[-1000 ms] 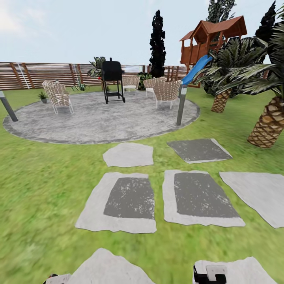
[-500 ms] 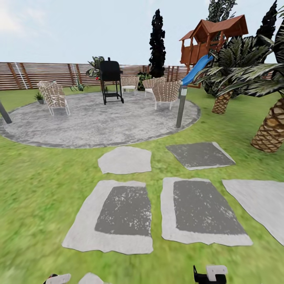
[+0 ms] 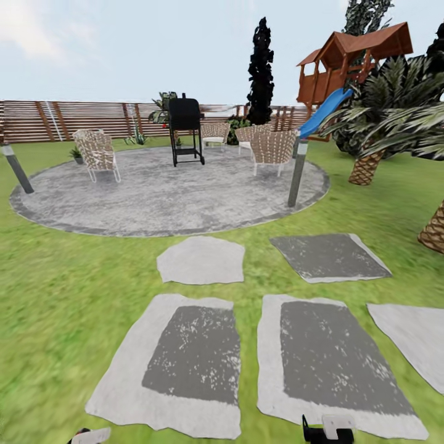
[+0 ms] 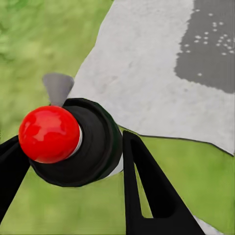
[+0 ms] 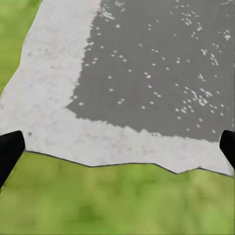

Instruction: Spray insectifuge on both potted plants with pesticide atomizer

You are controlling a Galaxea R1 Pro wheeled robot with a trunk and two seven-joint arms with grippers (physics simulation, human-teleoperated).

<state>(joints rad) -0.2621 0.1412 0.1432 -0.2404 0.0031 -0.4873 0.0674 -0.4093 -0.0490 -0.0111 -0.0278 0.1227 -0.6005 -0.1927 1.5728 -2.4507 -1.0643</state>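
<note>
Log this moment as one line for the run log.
phase: crossing lawn toward patio | left gripper: shut on atomizer | right gripper: open, empty | potted plant ahead by chair

A home back garden: lawn [image 3: 55, 308] with stepping stones [image 3: 200, 259], round paved patio [image 3: 166, 197] bearing woven chairs [image 3: 98, 154] and a black grill [image 3: 185, 126], slatted wooden fence [image 3: 74, 120], palms [image 3: 376, 129], playhouse with slide [image 3: 345, 68]; apparently a small potted plant [image 3: 76, 154] beside one chair.
</note>
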